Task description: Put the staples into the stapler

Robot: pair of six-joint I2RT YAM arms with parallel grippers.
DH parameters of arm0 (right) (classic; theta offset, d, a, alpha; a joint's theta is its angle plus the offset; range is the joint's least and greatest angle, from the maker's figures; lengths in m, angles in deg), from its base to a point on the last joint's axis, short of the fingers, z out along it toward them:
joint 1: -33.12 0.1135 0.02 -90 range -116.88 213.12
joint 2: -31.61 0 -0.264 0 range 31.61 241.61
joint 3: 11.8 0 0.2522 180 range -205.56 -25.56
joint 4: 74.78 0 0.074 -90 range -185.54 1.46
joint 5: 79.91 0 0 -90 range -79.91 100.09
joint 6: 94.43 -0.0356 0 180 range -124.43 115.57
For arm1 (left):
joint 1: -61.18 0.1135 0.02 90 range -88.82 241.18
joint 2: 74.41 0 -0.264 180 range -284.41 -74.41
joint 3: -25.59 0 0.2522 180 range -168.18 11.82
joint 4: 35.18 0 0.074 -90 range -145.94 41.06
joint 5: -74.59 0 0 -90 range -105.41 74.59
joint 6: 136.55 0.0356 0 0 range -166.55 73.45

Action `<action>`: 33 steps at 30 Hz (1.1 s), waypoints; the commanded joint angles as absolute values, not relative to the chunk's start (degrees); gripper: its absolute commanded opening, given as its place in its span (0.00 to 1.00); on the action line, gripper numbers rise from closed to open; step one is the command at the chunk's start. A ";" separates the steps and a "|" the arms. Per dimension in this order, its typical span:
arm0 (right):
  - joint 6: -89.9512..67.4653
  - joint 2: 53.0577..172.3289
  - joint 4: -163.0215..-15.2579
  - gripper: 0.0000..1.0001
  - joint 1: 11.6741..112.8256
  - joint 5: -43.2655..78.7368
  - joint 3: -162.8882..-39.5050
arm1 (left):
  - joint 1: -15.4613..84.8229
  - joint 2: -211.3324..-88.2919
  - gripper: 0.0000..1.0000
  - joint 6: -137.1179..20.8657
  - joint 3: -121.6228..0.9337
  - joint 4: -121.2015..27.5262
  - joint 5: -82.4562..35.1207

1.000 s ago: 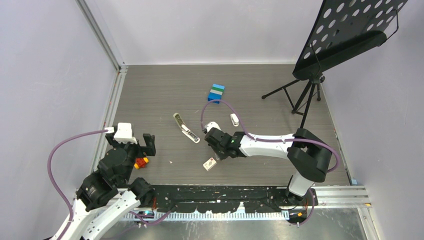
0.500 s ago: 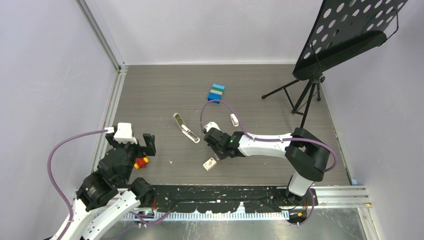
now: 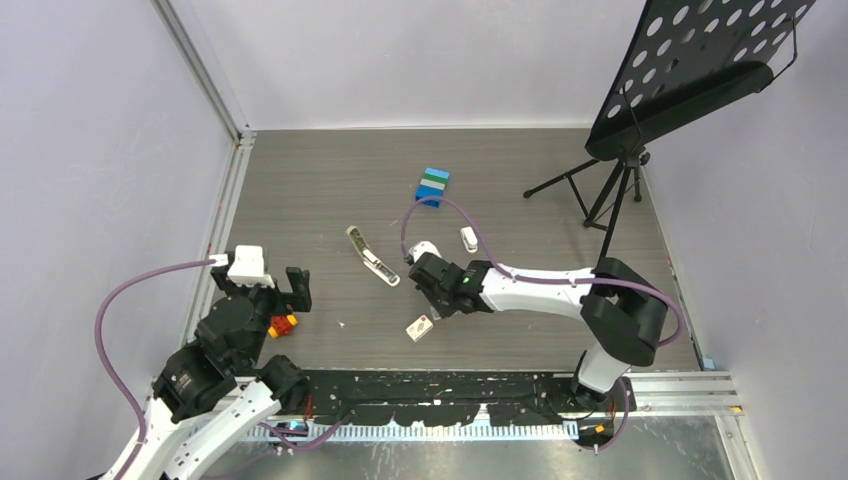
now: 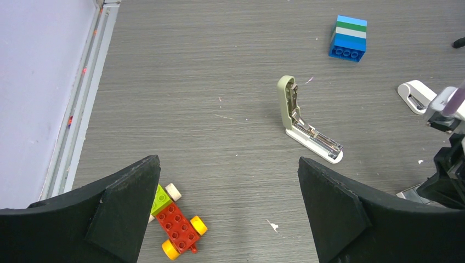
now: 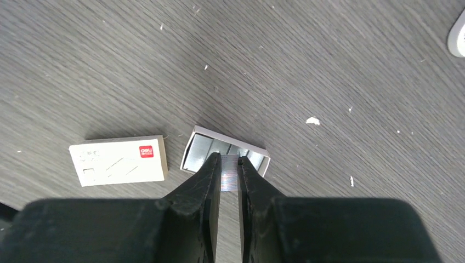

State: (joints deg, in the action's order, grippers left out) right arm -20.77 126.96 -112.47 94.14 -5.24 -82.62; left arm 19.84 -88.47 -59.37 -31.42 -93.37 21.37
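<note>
Grey wood-grain table [image 3: 300, 180], pale lilac walls [image 3: 100, 150] — black perforated music stand [image 3: 700, 60].

**Items on the table apart from the task's own**

- Toy brick car [image 4: 176, 230]: red, with a lime block and yellow and cream wheels. It lies close under the left claw [image 4: 227, 164], at the inner edge of one finger.
- Brick stack [image 4: 347, 38]: blue with green and white bands. It stands well ahead of both claws.
- Stubby white object [image 3: 468, 239]: lies near the right claw [image 3: 425, 308], beyond it.
- Music stand [image 3: 690, 70]: black, perforated, on a tripod. It is well apart from both claws, far right.
- Table [image 3: 300, 180]: grey wood-grain.

Shiny metal staples [image 5: 200, 153], matt white cardboard box [image 5: 118, 160], grey wood-grain table [image 5: 329, 66].
</note>
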 commanded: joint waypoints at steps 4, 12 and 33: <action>-17.58 121.04 -113.53 0.19 93.63 -5.00 -86.64 | 20.05 -88.13 1.00 -58.68 -31.31 -91.19 20.89; -12.67 125.65 -110.51 0.18 89.00 -2.47 -90.49 | 20.05 -87.12 1.00 -58.83 -31.46 -91.61 20.37; -15.23 119.99 -109.87 0.37 77.11 -9.54 -83.69 | 20.00 -88.69 1.00 -58.50 -31.40 -90.98 19.48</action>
